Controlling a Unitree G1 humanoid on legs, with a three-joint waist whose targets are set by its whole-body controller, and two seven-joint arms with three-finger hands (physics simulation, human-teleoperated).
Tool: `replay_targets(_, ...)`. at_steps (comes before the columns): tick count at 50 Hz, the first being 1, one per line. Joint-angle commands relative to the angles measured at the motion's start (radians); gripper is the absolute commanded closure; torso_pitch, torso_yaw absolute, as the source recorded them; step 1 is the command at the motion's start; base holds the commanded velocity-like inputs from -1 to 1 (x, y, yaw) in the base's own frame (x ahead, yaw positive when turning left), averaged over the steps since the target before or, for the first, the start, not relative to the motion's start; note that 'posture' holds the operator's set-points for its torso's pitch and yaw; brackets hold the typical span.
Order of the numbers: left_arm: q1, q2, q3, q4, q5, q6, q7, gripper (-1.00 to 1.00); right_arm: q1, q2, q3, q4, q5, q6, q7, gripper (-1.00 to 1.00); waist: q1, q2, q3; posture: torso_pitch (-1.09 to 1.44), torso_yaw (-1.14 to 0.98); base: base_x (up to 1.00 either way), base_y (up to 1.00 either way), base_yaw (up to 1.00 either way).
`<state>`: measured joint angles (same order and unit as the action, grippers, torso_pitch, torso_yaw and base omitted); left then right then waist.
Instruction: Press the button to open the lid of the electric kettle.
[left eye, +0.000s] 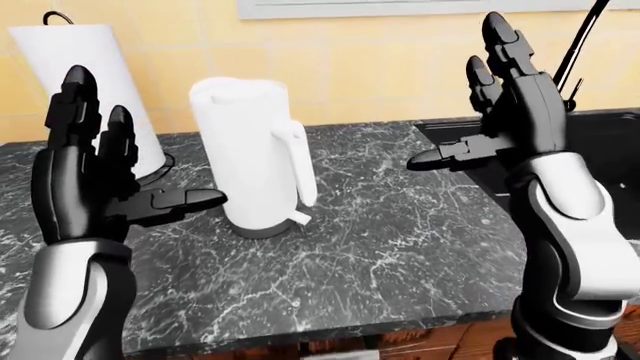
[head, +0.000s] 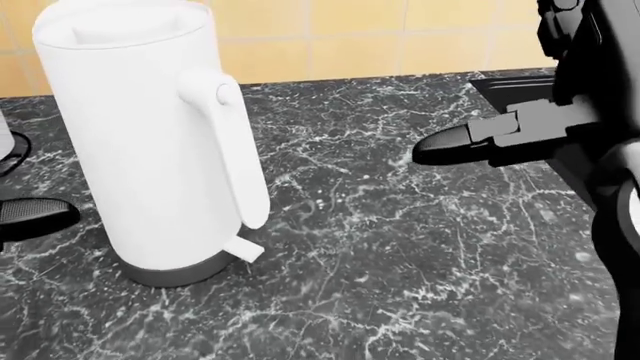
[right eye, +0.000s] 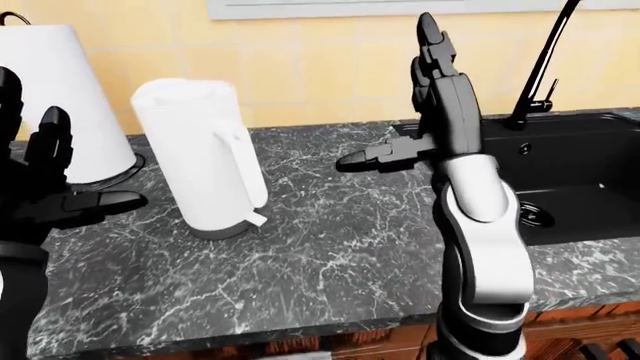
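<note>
**Still short of the button: both hands raised, kettle untouched**

One electric kettle (head: 150, 150) stands on the dark marble countertop (head: 400, 247), nearer the wall edge than the near edge, its lid down and its handle (head: 235, 150) turned toward the sink (right eye: 590, 172). A small round button (head: 227, 93) sits at the top of that handle, which is presumably the lid release, though it is small enough that I would not swear to it.

Two hands are up, neither touching anything. Right hand (left eye: 500, 112) is spread, fingers pointing upward and thumb jutting sideways toward the kettle, well apart from it; that pose suits lining the thumb up with the button. Left hand (left eye: 95, 180) is likewise splayed, thumb aimed at the kettle's body, just beside its lower wall, perhaps ready to brace it.

One paper towel roll (left eye: 85, 90) stands at the wall edge beyond the kettle, and one faucet (right eye: 545, 64) rises over the sink.
</note>
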<state>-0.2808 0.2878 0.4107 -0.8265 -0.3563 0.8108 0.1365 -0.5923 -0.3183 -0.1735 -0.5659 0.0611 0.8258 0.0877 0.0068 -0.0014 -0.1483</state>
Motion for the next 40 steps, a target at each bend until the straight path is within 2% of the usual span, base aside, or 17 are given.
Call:
replay_targets(1, -0.020, 0.011, 0.008, -0.016, -0.003, -0.024, 0.004, -1.00, -0.052, -0.004, 0.004, 0.000, -0.039, -0.026, 0.030, -1.00, -0.001, 0.000, -0.006, -0.22, 0.00, 0.00, 0.00, 0.00)
replay_targets(7, -0.018, 0.013, 0.011, -0.014, -0.010, -0.024, 0.008, -1.00, -0.127, 0.008, 0.032, 0.083, -0.095, -0.041, 0.092, -1.00, -0.003, 0.009, -0.007, -0.22, 0.00, 0.00, 0.00, 0.00)
replay_targets(27, -0.020, 0.019, 0.011, -0.011, -0.014, -0.024, 0.011, -1.00, -0.178, 0.052, 0.059, 0.155, -0.181, -0.075, 0.163, -1.00, 0.002, 0.015, -0.014, -0.22, 0.00, 0.00, 0.00, 0.00)
replay_targets(34, -0.024, 0.018, 0.010, -0.015, -0.017, -0.018, 0.015, -1.00, -0.239, 0.064, 0.059, 0.213, -0.196, -0.071, 0.122, -1.00, 0.005, 0.017, -0.021, -0.22, 0.00, 0.00, 0.00, 0.00)
replay_targets(40, -0.023, 0.019, 0.011, -0.017, -0.020, -0.018, 0.015, -1.00, -0.292, 0.089, 0.086, 0.305, -0.213, -0.107, 0.084, -1.00, 0.006, 0.020, -0.027, -0.22, 0.00, 0.00, 0.00, 0.00)
